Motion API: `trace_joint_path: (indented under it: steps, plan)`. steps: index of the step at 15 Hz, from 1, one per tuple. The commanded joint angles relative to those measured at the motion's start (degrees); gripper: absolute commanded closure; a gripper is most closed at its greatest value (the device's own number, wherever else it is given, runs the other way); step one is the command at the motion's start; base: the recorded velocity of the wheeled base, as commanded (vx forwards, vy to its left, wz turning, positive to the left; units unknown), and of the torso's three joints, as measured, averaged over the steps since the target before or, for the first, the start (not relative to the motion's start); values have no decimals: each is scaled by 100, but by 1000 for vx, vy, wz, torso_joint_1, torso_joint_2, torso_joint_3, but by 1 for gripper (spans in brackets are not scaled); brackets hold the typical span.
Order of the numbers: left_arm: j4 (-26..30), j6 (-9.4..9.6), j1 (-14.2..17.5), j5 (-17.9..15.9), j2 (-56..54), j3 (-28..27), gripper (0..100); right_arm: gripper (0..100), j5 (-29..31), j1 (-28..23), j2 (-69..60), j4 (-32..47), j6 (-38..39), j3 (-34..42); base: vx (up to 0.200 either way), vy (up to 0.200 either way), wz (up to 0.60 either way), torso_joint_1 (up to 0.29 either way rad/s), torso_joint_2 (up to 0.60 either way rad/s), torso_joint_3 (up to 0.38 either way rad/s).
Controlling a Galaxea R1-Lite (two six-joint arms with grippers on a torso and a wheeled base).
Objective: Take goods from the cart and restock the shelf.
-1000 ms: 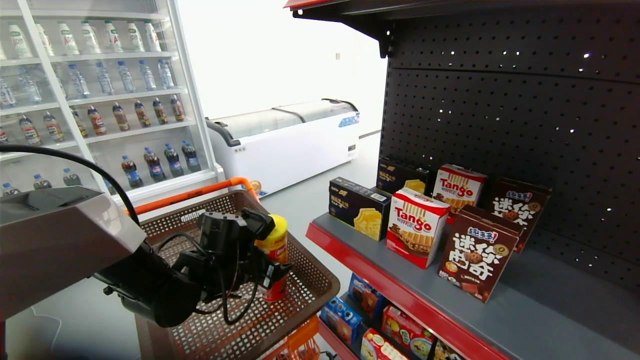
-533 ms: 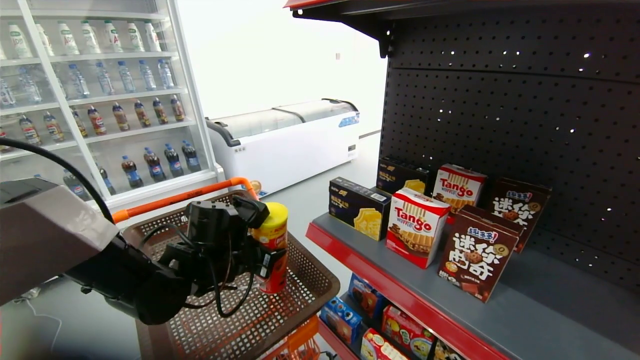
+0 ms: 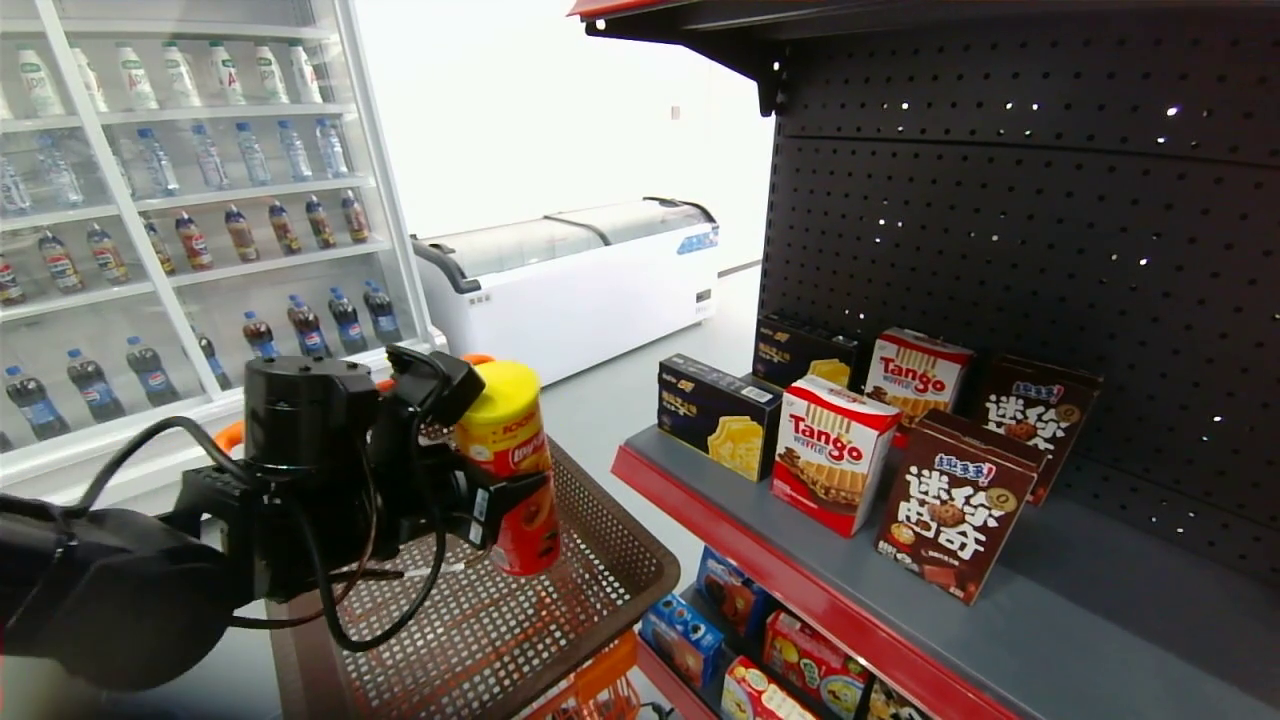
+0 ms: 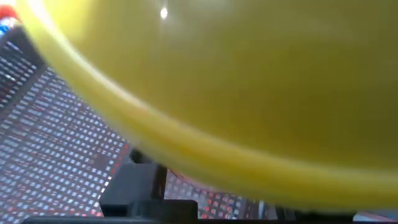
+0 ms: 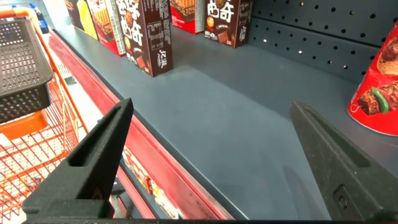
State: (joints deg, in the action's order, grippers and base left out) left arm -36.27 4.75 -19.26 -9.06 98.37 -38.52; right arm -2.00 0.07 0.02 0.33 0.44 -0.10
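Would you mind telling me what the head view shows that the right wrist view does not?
The head view adds the left gripper shut on a yellow-lidded can held over the cart basket, plus the drink fridge and chest freezer. The right wrist view adds the right gripper, jaws open over the grey shelf, and a red cone-shaped pack farther along. Both take in that shelf, its brown boxes and the cart basket.
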Motion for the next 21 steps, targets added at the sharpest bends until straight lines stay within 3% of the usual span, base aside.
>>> trace_joint_path:
  steps: [1, 4, 5, 7, 9, 11, 12, 15, 18, 21]
  plan:
    - [85, 96, -25, 53, -995, 345, 100, 0, -2, 1, 6, 2, 0, 1, 0, 0, 0, 0, 0, 0]
    - [155, 597, 36, 141, -1900, 794, 100, 0, -2, 1, 6, 2, 0, 1, 0, 0, 0, 0, 0, 0]
    - [208, 861, 45, 414, -2155, 873, 100, 0, -2, 1, 6, 2, 0, 1, 0, 0, 0, 0, 0, 0]
    - [331, 957, 45, 818, -2348, 873, 100, 0, -2, 1, 6, 2, 0, 1, 0, 0, 0, 0, 0, 0]
    - [419, 984, 36, 923, -2419, 882, 100, 0, -2, 1, 6, 2, 0, 1, 0, 0, 0, 0, 0, 0]
    - [498, 1151, 36, 1196, -2753, 1251, 100, 0, -2, 1, 6, 2, 0, 1, 0, 0, 0, 0, 0, 0]
    - [568, 1203, 63, 1521, -2990, 1339, 100, 0, -2, 1, 6, 2, 0, 1, 0, 0, 0, 0, 0, 0]
    - [621, 1115, 80, 853, -2990, 1207, 100, 0, -2, 1, 6, 2, 0, 1, 0, 0, 0, 0, 0, 0]
    - [621, 1045, 72, 519, -2884, 987, 100, 0, -2, 1, 6, 2, 0, 1, 0, 0, 0, 0, 0, 0]
    - [524, 606, 63, 440, -2700, 855, 100, 0, -2, 1, 6, 2, 0, 1, 0, 0, 0, 0, 0, 0]
